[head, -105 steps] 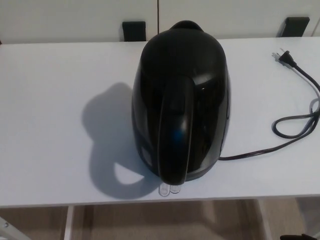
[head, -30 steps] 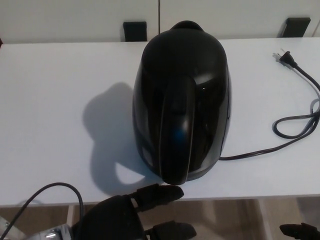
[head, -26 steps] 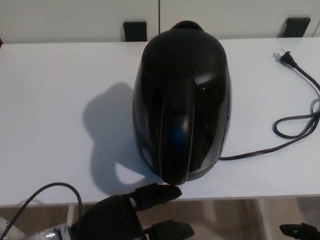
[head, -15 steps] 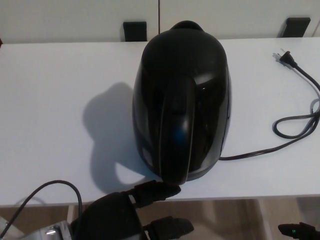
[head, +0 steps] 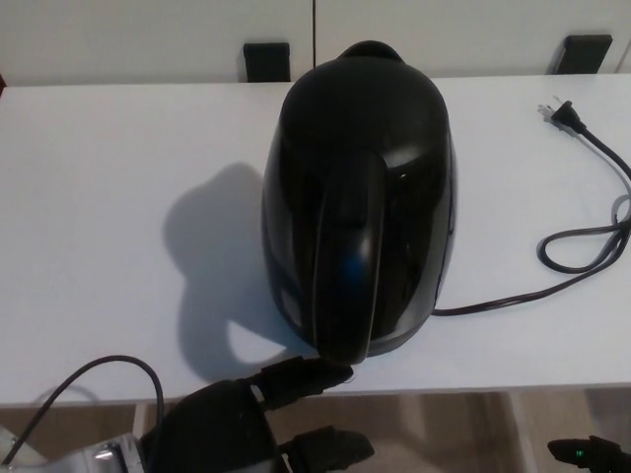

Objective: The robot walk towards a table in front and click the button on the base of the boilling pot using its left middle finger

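Observation:
A glossy black boiling pot (head: pixel 360 197) stands upright in the middle of the white table (head: pixel 89 197), its handle pointing toward me. My left hand (head: pixel 246 429) comes up from below the table's front edge, open, holding nothing. One of its fingers (head: pixel 306 374) reaches to the foot of the pot's base, right under the handle's lower end. The button on the base is hidden beneath that finger. A small dark part of my right hand (head: pixel 590 455) shows at the bottom right corner, below the table's level.
The pot's black power cord (head: pixel 582 246) loops across the table's right side, and its plug (head: pixel 560 113) lies loose near the back right. Two black blocks (head: pixel 266 59) (head: pixel 584 51) sit behind the far edge. A cable (head: pixel 99 379) arcs by my left wrist.
My left hand has come into view from below. Its upper finger now covers the two clear tabs at the base. Over the last second it crept slightly up and to the left.

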Motion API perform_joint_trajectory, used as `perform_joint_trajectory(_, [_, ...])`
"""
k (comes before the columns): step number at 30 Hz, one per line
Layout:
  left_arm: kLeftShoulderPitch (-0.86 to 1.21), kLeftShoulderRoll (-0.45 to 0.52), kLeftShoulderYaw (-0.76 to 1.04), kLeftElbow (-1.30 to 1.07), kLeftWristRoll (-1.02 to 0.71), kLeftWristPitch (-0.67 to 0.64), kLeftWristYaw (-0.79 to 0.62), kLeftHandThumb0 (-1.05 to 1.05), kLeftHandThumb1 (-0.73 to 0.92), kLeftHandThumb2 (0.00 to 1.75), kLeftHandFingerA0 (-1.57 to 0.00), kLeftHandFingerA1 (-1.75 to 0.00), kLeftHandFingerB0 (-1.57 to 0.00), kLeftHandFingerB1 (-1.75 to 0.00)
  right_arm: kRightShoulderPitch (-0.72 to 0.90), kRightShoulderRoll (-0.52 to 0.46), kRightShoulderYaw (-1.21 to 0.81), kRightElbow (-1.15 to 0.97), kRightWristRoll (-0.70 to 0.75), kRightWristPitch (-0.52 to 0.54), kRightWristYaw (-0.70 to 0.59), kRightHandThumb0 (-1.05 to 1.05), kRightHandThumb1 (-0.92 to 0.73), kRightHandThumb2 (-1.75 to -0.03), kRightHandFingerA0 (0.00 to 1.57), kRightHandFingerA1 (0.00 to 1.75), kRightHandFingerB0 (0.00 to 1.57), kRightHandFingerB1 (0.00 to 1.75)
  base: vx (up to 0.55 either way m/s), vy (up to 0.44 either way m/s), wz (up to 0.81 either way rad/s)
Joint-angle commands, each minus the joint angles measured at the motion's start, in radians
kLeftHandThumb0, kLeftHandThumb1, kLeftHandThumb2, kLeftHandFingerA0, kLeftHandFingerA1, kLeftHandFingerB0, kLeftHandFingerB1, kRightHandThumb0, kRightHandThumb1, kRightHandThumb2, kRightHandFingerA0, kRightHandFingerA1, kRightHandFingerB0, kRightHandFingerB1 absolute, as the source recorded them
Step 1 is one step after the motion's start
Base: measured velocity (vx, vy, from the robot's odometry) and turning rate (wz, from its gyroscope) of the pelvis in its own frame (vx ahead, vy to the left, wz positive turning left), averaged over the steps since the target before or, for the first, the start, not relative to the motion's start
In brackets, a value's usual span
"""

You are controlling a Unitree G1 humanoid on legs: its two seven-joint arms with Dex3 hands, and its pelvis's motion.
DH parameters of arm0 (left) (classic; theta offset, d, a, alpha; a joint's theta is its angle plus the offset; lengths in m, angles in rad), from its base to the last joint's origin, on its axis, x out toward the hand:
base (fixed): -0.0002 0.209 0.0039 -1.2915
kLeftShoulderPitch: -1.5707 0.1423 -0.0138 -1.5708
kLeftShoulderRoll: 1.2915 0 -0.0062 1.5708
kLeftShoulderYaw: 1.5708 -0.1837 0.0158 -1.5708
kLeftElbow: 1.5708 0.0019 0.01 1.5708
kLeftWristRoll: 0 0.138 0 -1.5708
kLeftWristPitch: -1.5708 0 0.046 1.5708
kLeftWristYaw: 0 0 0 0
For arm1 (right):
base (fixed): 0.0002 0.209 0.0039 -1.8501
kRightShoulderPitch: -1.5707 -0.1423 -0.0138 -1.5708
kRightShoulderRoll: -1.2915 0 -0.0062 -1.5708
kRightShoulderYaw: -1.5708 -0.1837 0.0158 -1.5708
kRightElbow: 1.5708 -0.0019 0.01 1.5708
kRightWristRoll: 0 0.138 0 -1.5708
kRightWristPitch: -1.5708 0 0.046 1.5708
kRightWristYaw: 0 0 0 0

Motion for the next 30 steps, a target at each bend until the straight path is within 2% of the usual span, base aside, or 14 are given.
perform_joint_trajectory(1, [-0.011,0.005,-0.045,0.092,0.079,0.038,0.036,-0.26,0.69,1.13,0.0,-0.47,0.0,-0.49,-0.004,-0.011,-0.005,0.004,0.003,0.008,0.003,-0.16,-0.54,-0.55,0.63,0.53,0.43,0.44,0.0,0.0,0.0])
perform_joint_trajectory(3, [-0.006,0.009,-0.056,0.099,0.083,0.044,0.051,-0.26,0.68,1.13,0.0,-0.47,0.0,-0.48,-0.005,-0.01,-0.002,-0.005,-0.002,0.028,-0.003,-0.17,-0.54,-0.55,0.64,0.52,0.43,0.44,0.0,0.0,0.0])
perform_joint_trajectory(4, [-0.001,0.011,-0.058,0.097,0.084,0.047,0.058,-0.41,0.76,0.64,-0.18,-0.28,-0.11,-0.26,-0.004,-0.01,-0.002,-0.01,-0.003,0.032,-0.005,-0.17,-0.54,-0.55,0.66,0.52,0.43,0.43,0.0,0.0,0.0])
perform_joint_trajectory(5, [0.009,0.017,-0.063,0.088,0.094,0.055,0.069,-0.26,0.67,1.12,0.0,-0.48,0.0,-0.48,-0.001,-0.01,-0.003,-0.019,-0.001,0.036,-0.003,-0.16,-0.54,-0.55,0.66,0.53,0.42,0.44,0.0,0.0,0.0])
perform_joint_trajectory(6, [0.019,0.027,-0.065,0.067,0.102,0.063,0.061,-0.26,0.68,1.13,0.0,-0.48,0.0,-0.48,0.001,-0.01,-0.006,-0.021,0.005,0.032,0.005,-0.16,-0.54,-0.55,0.66,0.53,0.42,0.44,0.0,0.0,0.0])
perform_joint_trajectory(16, [0.164,0.118,-0.08,-0.064,0.128,0.046,0.18,-0.27,0.66,1.12,0.0,-0.47,0.0,-0.48,0.001,-0.016,0.011,-0.01,-0.018,0.037,-0.016,-0.17,-0.54,-0.55,0.68,0.52,0.42,0.43,0.0,0.0,0.0])
perform_joint_trajectory(17, [0.197,0.138,-0.086,-0.063,0.132,0.034,0.208,-0.49,0.7,0.76,-0.14,-0.33,-0.12,-0.33,0.003,-0.016,0.011,-0.008,-0.018,0.036,-0.014,-0.18,-0.54,-0.55,0.69,0.53,0.42,0.43,0.0,0.0,0.0])
perform_joint_trajectory(19, [0.227,0.158,-0.091,-0.059,0.139,0.034,0.221,-0.49,0.71,0.76,-0.14,-0.33,-0.12,-0.33,0.006,-0.014,0.011,-0.005,-0.015,0.032,-0.009,-0.17,-0.54,-0.55,0.68,0.53,0.42,0.43,0.0,0.0,0.0])
perform_joint_trajectory(20, [0.248,0.174,-0.094,-0.027,0.137,0.04,0.221,-0.43,0.78,0.65,-0.19,-0.28,-0.13,-0.26,0.006,-0.015,0.015,0.0,-0.02,0.034,-0.006,-0.18,-0.55,-0.55,0.65,0.51,0.42,0.42,0.0,0.0,0.0])
perform_joint_trajectory(23, [0.26,0.174,-0.1,0.032,0.143,0.057,0.246,-0.42,0.8,0.65,-0.19,-0.28,-0.11,-0.26,0.011,-0.015,0.018,0.006,-0.021,0.029,-0.008,-0.17,-0.55,-0.55,0.64,0.5,0.42,0.42,0.0,0.0,0.0])
perform_joint_trajectory(27, [0.232,0.126,-0.098,0.242,0.088,0.062,0.262,-0.44,0.84,0.67,-0.19,-0.28,-0.12,-0.26,0.014,-0.016,0.03,0.024,-0.034,0.026,-0.02,-0.19,-0.55,-0.56,0.66,0.5,0.41,0.42,0.0,0.0,0.0])
perform_joint_trajectory(28, [0.198,0.068,-0.064,0.417,-0.017,0.059,0.217,-0.49,0.81,0.66,-0.22,-0.29,-0.13,-0.26,0.02,-0.013,0.033,0.021,-0.035,0.027,-0.02,-0.19,-0.55,-0.56,0.65,0.51,0.41,0.42,0.0,0.0,0.0])
perform_joint_trajectory(29, [0.183,0.042,-0.045,0.491,-0.058,0.057,0.2,-0.57,0.66,0.83,-0.17,-0.38,-0.09,-0.36,0.021,-0.011,0.032,0.021,-0.031,0.029,-0.019,-0.19,-0.54,-0.56,0.66,0.52,0.41,0.42,0.0,0.0,0.0])
perform_joint_trajectory(30, [0.176,0.033,-0.039,0.517,-0.07,0.055,0.195,-0.57,0.66,0.83,-0.17,-0.38,-0.09,-0.36,0.021,-0.01,0.032,0.021,-0.029,0.03,-0.018,-0.19,-0.54,-0.56,0.66,0.52,0.41,0.42,0.0,0.0,0.0])
